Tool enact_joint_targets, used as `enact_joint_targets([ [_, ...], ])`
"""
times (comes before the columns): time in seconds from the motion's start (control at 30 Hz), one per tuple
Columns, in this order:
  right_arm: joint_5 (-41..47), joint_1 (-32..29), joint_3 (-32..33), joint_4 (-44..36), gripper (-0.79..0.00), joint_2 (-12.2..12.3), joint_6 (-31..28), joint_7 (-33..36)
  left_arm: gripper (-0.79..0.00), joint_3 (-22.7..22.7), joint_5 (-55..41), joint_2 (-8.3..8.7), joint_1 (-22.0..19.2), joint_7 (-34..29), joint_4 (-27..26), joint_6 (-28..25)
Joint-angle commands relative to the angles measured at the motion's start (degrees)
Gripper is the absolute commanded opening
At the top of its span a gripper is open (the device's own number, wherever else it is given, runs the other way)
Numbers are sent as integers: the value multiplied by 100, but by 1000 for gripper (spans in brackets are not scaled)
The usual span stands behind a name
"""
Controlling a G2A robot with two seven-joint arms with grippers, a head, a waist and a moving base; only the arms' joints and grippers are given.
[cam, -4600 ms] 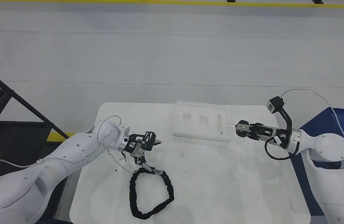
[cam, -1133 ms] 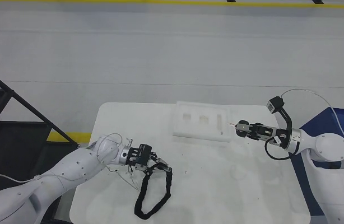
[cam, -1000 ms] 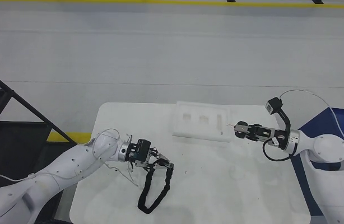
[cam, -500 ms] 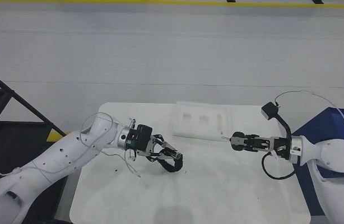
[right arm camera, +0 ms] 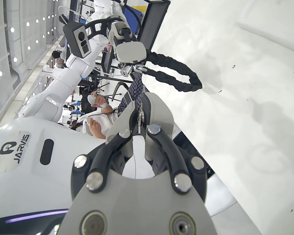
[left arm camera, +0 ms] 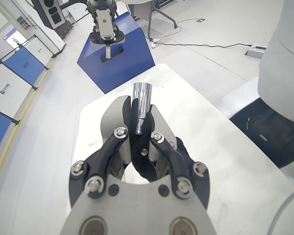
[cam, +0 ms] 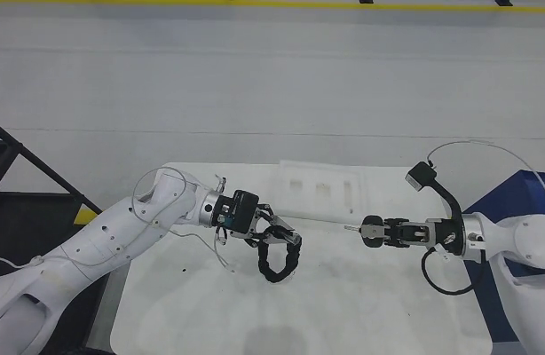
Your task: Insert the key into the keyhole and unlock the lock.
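We find the left pincer (left arm camera: 137,108) clamped on the chrome cylindrical lock (left arm camera: 142,99); both fingers (left arm camera: 112,116) press the cylinder's lower half, and its free end projects beyond the fingertips. The lock is held in the air above the white desk (cam: 361,302), near the desk's left-centre in the top view. From the lock hangs the black fabric-sleeved chain loop (cam: 277,262), which droops below the left pincer (cam: 268,228); we cannot tell whether its lowest end touches the desk surface or sits just above it.

The right pincer (right arm camera: 139,106) is closed to a narrow gap on the small flat silver key (right arm camera: 140,118); the key is gripped edge-on between the two fingers. In the left wrist view the key's blade (left arm camera: 108,51) sticks out past the tips of the right pincer (left arm camera: 107,36). In the top view the right pincer (cam: 366,230) is above the right half of the desk, with the key tip (cam: 348,228) directed toward the lock.

The key and the lock face each other at about the same level; they are near but apart, and the key is not yet in the keyhole.

Behind both pincers, at the far edge of the desk, lies the white moulded foam tray (cam: 321,191) with shallow recesses; neither pincer touches it.
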Motion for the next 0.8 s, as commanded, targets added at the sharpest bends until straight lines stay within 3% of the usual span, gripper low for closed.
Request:
enact_joint_targets([
  [0.0, -6, -2, 2, -1, -785, 0, 32, 2, -785, 0, 0, 0, 0, 0, 0, 0],
  [0.53, -47, -20, -1, -4, -785, 1, 42, -83, -785, 0, 0, 0, 0, 0, 0, 0],
  [0.77, -631, -73, -70, -625, -785, 67, 721, -273, -785, -122, -301, -149, 75, -482, -114, 188],
])
